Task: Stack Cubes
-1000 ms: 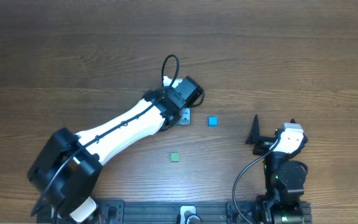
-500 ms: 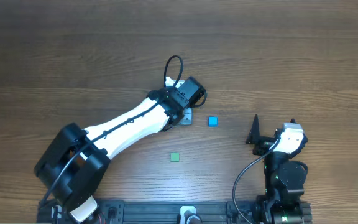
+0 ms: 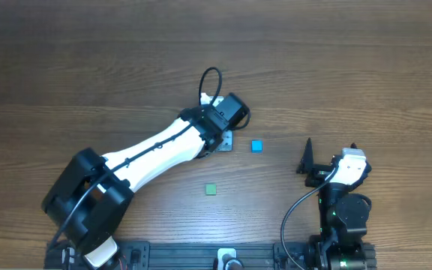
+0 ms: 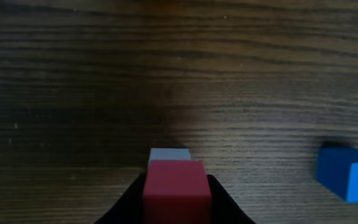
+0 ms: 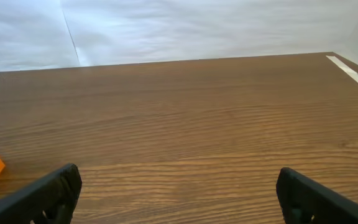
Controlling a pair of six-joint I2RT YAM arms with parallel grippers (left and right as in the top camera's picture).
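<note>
Compared with one second ago, the left arm sits a little more to the right in the top view, and over the last half second it is almost without motion. The left gripper (image 4: 176, 208) is closed on the red cube (image 4: 176, 186), one finger on each side of it. Directly under it, near the centre of the top view, lies the grey cube (image 3: 225, 141), of which a narrow strip shows past the red cube in the left wrist view. Whether the two cubes touch already, I cannot tell. This small shift looks like the last alignment before the red cube is set down, so the first stacking is probably close to done. The blue cube (image 3: 256, 146) waits just to the right of the grey one, and the green cube (image 3: 211, 190) lies lower, well apart. At the lower right, the right gripper (image 5: 179, 208) has its jaws wide and holds nothing.
</note>
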